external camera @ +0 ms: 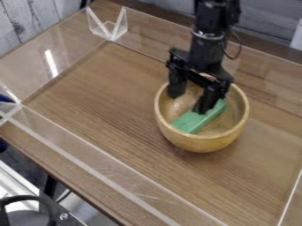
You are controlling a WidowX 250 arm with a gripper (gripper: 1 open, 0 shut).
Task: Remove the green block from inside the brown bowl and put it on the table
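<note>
The brown bowl [203, 138] stands on the table [106, 106], right of centre. Inside it lies the green block [200, 118], a flat bar running diagonally, its upper end partly covered by the fingers. My black gripper [195, 91] hangs straight down over the bowl's far side, open, one fingertip at the bowl's left rim and the other reaching into the bowl over the block's upper end. Whether a finger touches the block cannot be told.
Low clear acrylic walls [71, 154] border the table on all sides. A clear angled bracket [109, 24] stands at the back left corner. A black cable loop [24, 212] lies below the table's front edge.
</note>
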